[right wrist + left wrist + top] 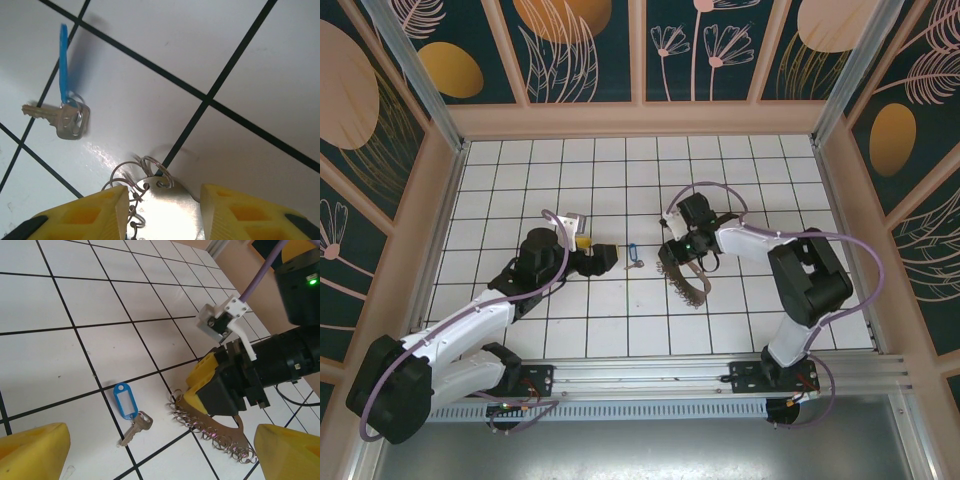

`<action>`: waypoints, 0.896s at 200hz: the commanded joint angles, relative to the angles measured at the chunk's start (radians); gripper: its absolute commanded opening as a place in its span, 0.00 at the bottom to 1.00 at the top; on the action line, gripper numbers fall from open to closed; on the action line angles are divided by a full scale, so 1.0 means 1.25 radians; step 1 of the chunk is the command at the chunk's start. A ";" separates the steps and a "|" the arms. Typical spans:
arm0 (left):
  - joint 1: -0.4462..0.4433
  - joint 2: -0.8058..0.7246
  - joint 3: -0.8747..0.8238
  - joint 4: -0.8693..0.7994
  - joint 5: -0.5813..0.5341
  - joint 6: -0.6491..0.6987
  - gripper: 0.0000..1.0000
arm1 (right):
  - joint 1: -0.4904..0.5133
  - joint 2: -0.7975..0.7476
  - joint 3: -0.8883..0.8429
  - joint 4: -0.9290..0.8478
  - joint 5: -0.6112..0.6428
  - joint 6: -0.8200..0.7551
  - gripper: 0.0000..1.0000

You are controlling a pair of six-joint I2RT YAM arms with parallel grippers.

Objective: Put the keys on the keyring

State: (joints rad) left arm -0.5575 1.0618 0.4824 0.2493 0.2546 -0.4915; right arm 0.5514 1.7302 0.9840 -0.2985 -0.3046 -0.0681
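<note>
Left gripper (pixel 160 432) is spread wide with nothing in it, well above the white tiled table (pixel 570 170). The key (pixel 126 401) lies flat just ahead of it, near the keyring (pixel 220 432) but apart from it. My right gripper (pixel 164 189) straddles the keyring's end at a narrow gap; I can't tell if it's pinching.

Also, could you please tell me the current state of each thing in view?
key, lying flat on the table, not on the keyring
keyring, one end between the fingers of the right gripper
left gripper, open and empty
right gripper, straddling the keyring; grip unclear
</note>
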 commanded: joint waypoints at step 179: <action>-0.004 0.005 -0.007 0.001 0.005 0.011 0.95 | 0.001 0.049 -0.014 0.064 -0.050 -0.029 0.33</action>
State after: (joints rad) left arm -0.5575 1.0676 0.4824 0.2497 0.2569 -0.4915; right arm 0.5514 1.7786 0.9794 -0.2317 -0.3428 -0.0811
